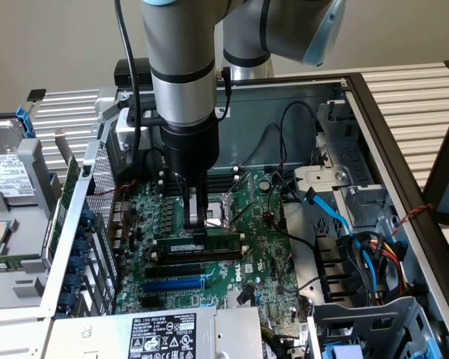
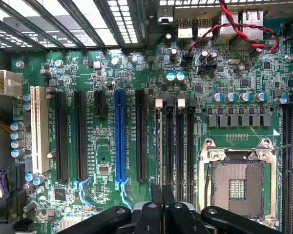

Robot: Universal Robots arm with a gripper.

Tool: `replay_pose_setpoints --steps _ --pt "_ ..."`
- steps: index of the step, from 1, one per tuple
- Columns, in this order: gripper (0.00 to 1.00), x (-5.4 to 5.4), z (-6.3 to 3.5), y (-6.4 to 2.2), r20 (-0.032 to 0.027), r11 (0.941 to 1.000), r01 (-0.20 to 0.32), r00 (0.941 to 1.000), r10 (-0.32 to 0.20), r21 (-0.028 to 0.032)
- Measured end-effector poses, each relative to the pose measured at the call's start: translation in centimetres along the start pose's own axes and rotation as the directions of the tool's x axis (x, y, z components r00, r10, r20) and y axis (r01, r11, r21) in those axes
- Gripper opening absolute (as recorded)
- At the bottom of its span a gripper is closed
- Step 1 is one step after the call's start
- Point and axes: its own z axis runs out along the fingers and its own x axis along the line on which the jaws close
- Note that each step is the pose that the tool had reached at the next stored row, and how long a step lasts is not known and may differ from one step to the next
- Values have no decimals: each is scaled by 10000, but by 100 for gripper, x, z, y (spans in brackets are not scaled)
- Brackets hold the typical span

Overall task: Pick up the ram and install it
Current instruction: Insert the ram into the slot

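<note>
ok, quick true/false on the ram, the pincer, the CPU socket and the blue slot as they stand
1. The ram stands on edge on the motherboard. True.
2. The pincer hangs high above the case, away from the ram. False: it is down inside the case with its tips at the ram's top edge.
3. The CPU socket has a cooler mounted on it. False: it is bare, with the contact field showing.
4. The blue slot has no card in it. True.
</note>
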Motion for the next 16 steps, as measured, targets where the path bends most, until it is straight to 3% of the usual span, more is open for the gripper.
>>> replay_pose_setpoints --steps 16 --pt "12 -3 2 0 -2 10000 1 10000 -1 -1"
